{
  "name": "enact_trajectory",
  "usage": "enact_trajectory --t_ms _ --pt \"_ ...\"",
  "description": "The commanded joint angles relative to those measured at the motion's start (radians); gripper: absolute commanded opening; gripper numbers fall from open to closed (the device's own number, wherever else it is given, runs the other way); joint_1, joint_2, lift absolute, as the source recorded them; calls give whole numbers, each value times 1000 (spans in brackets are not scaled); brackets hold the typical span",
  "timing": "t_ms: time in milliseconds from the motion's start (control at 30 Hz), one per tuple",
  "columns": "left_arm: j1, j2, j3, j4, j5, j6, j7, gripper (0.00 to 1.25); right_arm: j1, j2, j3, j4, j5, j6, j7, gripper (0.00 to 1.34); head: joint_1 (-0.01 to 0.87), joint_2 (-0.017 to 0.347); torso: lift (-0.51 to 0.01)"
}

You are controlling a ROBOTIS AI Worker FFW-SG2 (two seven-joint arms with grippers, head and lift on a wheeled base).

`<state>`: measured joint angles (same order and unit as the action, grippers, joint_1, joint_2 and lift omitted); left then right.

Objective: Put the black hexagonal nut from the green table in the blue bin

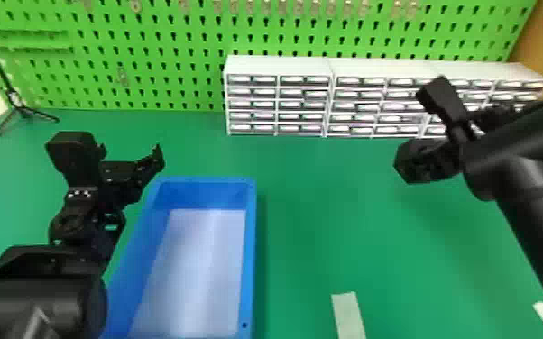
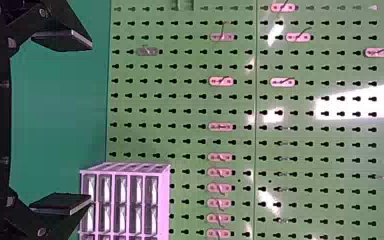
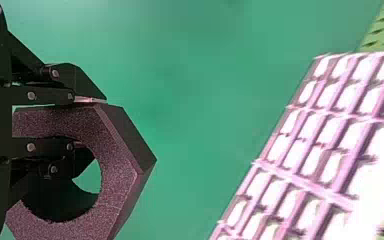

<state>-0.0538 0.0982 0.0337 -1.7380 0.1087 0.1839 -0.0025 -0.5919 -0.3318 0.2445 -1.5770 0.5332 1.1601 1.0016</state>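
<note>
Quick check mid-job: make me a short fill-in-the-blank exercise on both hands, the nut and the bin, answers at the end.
The right hand grips the black hexagonal nut with one finger inside the nut's ____.
The left hand's two fingers are not shut but ____.
The bin on the green table is coloured ____.
In the head view, the nut is held to the ____ of the bin.

Missing words: hole; open; blue; right.

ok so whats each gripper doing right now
Left gripper: open, nothing between its fingers.
Right gripper: closed on one side of the black hexagonal nut, with one finger in its hole.
</note>
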Motion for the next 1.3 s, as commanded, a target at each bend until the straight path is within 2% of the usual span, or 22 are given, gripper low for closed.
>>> enact_trajectory --t_ms 0,167,467,733,833,1267 --pt "-1 0 0 0 -1 0 1 1051 -29 4 18 -34 -67 -5 -1 342 686 28 -96" --pt "-1 0 0 0 -3 0 1 1051 -54 10 44 -43 -165 -14 -12 342 686 28 -96" --pt "-3 0 -2 0 -4 0 -1 1051 -85 23 76 -51 -363 -39 -72 342 686 28 -96" --pt "-3 0 -2 0 -6 0 1 1051 -98 53 102 -81 -432 -48 -115 342 686 28 -96" --pt "-3 0 -2 0 -4 0 1 1051 -103 62 119 -87 -483 -56 -141 342 686 28 -96" --pt "-5 0 -3 0 -6 0 -1 1051 -114 77 274 -98 -719 -99 -278 342 686 28 -96"
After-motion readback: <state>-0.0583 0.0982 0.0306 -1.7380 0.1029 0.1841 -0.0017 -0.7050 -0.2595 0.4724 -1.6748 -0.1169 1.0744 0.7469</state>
